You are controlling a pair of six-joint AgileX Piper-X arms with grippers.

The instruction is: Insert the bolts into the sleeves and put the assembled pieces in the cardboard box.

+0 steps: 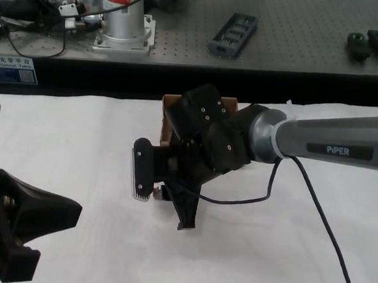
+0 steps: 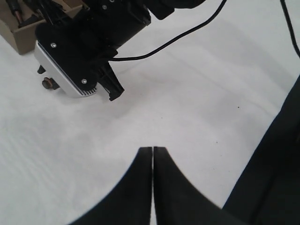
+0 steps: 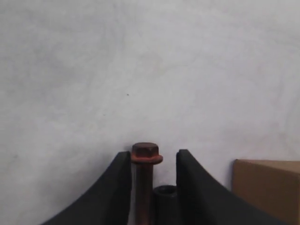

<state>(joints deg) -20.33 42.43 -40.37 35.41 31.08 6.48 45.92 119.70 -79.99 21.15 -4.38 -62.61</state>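
- Right gripper [image 3: 153, 155] sits mid-bench, just beside the brown cardboard box [image 1: 168, 109] on its near side and low over the white cloth-covered bench [image 1: 80, 141].
- Its fingers are narrowed around two pieces: a rust-red hex-head bolt [image 3: 146, 173] lying near one finger, and a black tubular sleeve [image 3: 165, 199] tucked beside it near the other. The pair is not yet gripped.
- The bolt's head pokes out past the fingertips; the sleeve sits farther back, and the two lie side by side, not one inside the other.
- The box stands towards the bench's far edge, about midway along. There are dark pieces inside, too small to tell apart.
- Left gripper [image 2: 153, 149] hangs over the bench's near left corner, well apart from the box, fingertips pressed together with nothing between them.
- A black cable [image 1: 313, 207] trails from the right arm across the cloth.
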